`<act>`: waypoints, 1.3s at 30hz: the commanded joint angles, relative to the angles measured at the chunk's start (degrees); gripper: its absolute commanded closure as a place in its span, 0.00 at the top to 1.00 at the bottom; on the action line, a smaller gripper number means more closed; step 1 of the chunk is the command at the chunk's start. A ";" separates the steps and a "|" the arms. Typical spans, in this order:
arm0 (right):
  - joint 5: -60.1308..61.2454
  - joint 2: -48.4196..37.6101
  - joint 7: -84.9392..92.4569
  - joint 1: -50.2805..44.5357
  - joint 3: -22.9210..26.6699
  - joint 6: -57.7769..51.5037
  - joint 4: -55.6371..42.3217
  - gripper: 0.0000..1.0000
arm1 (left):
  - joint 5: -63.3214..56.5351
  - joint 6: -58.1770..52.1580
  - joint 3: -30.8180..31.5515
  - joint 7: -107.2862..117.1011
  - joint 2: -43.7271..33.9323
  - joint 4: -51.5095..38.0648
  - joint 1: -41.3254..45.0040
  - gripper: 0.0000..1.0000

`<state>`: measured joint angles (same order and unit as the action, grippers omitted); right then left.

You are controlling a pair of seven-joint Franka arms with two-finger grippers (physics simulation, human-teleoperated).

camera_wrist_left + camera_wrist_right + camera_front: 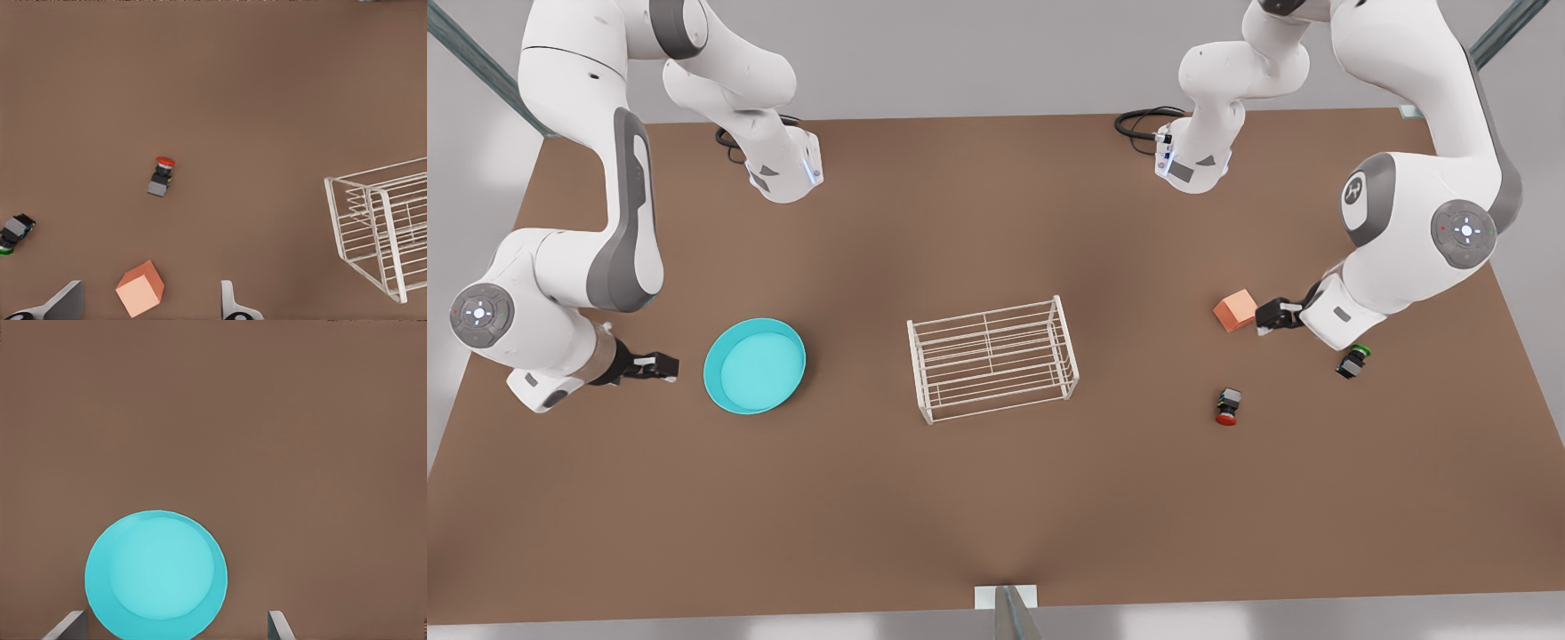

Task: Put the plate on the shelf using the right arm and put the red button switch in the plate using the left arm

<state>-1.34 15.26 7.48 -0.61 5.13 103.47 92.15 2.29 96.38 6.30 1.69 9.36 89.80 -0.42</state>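
Taking the shelf (992, 359) as the landmark, it stands upright on the brown bench (996, 516) about mid-surface, a white wire rack with nothing on its slatted top. Nearest the camera of the loose things is the red button switch (1227, 406), lying on its side well to the shelf's side toward the front view's right and slightly nearer than the shelf's middle; the left wrist view shows it too (161, 177), alone on bare bench, with a corner of the shelf (380, 227) further off. On the opposite side of the shelf, toward the front view's left, the plate (754, 364) lies flat on the bench, well apart from the rack. Beyond the plate from the shelf, the right tool (667, 366) hovers just beside the plate's rim, its fingers (69, 628) spread apart and grasping nothing, the plate (156, 575) lying between them in the right wrist view. Farther than the red switch from the shelf lies a green-capped switch (1352, 361). Slightly farther back, the left tool (1261, 318) sits just beside an orange-pink cube (1235, 311), fingers (227, 300) parted and released, the cube (140, 288) between them
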 commanded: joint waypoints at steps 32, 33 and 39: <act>7.05 11.02 26.01 7.90 0.15 23.35 19.30 1.00 | -3.61 0.92 0.29 0.33 0.39 2.23 0.51 1.00; 7.05 11.80 26.27 8.16 0.15 23.44 19.30 1.00 | -3.69 0.92 0.29 0.33 0.39 2.31 0.51 1.00; 8.63 14.80 26.98 8.16 -0.91 25.82 19.04 1.00 | -3.69 0.92 0.29 0.33 0.39 2.58 0.60 1.00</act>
<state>6.61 29.83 28.73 7.59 4.45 127.79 111.27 -1.38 97.32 6.57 1.59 9.81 92.39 0.14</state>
